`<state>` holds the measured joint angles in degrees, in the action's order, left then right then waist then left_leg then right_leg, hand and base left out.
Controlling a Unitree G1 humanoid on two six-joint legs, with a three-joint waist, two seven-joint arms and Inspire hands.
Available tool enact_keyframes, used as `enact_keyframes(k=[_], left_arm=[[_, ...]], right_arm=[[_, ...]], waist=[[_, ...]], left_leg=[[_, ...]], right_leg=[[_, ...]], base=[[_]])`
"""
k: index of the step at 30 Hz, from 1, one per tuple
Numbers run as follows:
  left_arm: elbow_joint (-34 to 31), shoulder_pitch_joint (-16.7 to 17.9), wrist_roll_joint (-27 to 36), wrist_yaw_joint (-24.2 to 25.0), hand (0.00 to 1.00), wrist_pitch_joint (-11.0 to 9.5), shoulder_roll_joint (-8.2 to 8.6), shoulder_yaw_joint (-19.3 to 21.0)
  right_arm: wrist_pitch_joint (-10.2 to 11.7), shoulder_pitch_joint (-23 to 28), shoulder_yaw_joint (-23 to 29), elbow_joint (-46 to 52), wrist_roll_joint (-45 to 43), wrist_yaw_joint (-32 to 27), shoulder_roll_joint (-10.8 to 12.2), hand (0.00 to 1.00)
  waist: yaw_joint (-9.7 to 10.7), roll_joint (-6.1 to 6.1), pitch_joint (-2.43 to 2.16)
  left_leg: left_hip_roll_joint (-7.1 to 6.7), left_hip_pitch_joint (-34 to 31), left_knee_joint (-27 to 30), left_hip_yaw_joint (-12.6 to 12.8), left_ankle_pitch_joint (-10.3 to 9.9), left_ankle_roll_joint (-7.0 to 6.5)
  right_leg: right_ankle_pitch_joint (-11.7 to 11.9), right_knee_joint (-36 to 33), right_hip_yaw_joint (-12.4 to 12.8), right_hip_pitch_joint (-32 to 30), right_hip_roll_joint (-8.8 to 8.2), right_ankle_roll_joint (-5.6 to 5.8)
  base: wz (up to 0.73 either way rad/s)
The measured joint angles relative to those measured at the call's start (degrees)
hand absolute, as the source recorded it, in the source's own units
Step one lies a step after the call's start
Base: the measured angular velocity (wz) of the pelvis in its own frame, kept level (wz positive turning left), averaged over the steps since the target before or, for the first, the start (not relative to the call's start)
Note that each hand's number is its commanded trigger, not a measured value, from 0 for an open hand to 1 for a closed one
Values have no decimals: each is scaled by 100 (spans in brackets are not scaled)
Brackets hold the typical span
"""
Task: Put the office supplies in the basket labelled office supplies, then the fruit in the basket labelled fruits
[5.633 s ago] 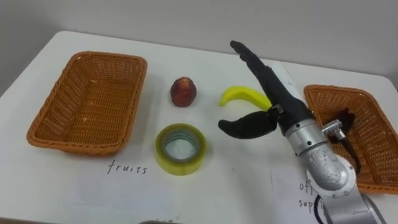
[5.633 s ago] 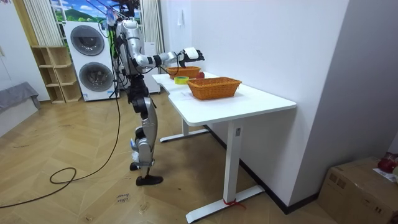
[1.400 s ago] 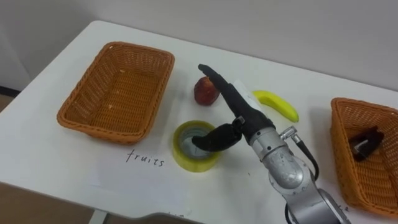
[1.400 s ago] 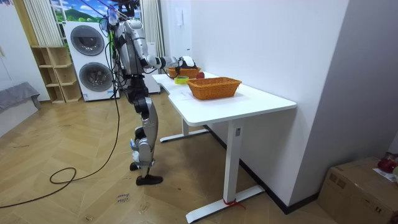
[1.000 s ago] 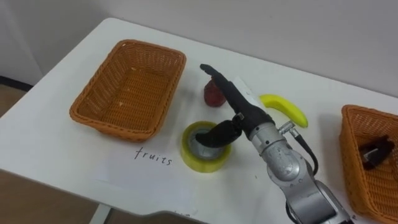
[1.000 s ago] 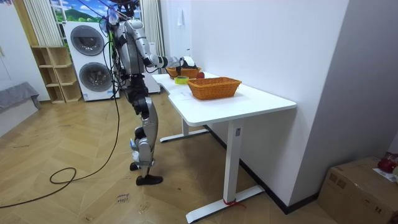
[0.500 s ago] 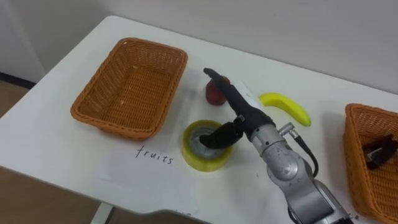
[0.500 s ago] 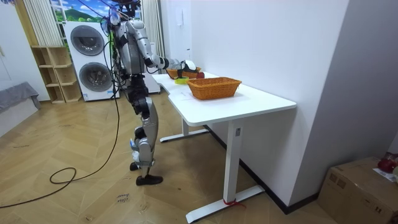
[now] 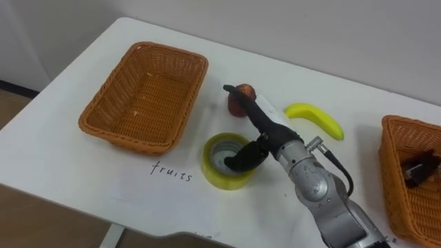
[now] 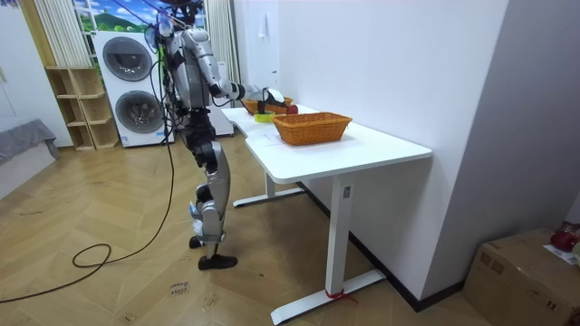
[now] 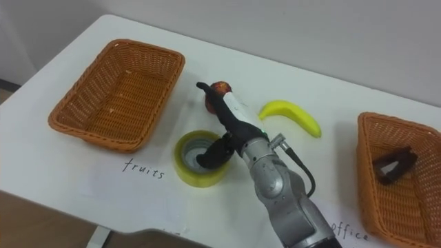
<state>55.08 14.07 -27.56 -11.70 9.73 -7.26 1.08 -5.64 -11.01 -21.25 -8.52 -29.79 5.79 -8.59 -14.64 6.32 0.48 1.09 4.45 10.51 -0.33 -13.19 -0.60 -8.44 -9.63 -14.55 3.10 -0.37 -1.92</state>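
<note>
Where two baskets [image 9: 131,138] [image 9: 394,180] sit, one hand [image 9: 266,137] touches tape [image 9: 227,179].

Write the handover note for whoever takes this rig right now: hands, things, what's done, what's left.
Right hand: open, fingers straight out beyond the tape roll, thumb down in its hole; roll not yet gripped.
Apple and banana lie on the table between the baskets.
Left basket, labelled fruits: no fruit in it yet.
Right basket: holds a dark office item.
Done: one supply sorted.
Left: tape roll to the right basket, then apple and banana to the left basket.
</note>
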Motion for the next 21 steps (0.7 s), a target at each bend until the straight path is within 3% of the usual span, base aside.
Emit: enact_keyframes(k=[2,8,21], left_arm=[[0,-12,-81,3,0,0,-2,19],[3,-108,-132,4,0,-9,-86,93],[2,-160,-139,-6,0,-20,-124,101]], right_arm=[[-35,-2,3,-1,-68,129,0,0],[-41,-20,11,0,-52,308,-17,0],[-45,-154,57,23,-182,624,-20,0]], waist=[[1,26,-13],[-8,114,26],[2,103,35]], left_leg=[[-2,2,15,-1,0,0],[-13,7,-11,-25,1,-2],[-12,15,-11,-54,4,-7]], right_leg=[[0,-2,-8,14,-3,0],[0,-2,-53,41,-12,0],[0,2,-123,43,-15,0]], base=[[0],[2],[1]])
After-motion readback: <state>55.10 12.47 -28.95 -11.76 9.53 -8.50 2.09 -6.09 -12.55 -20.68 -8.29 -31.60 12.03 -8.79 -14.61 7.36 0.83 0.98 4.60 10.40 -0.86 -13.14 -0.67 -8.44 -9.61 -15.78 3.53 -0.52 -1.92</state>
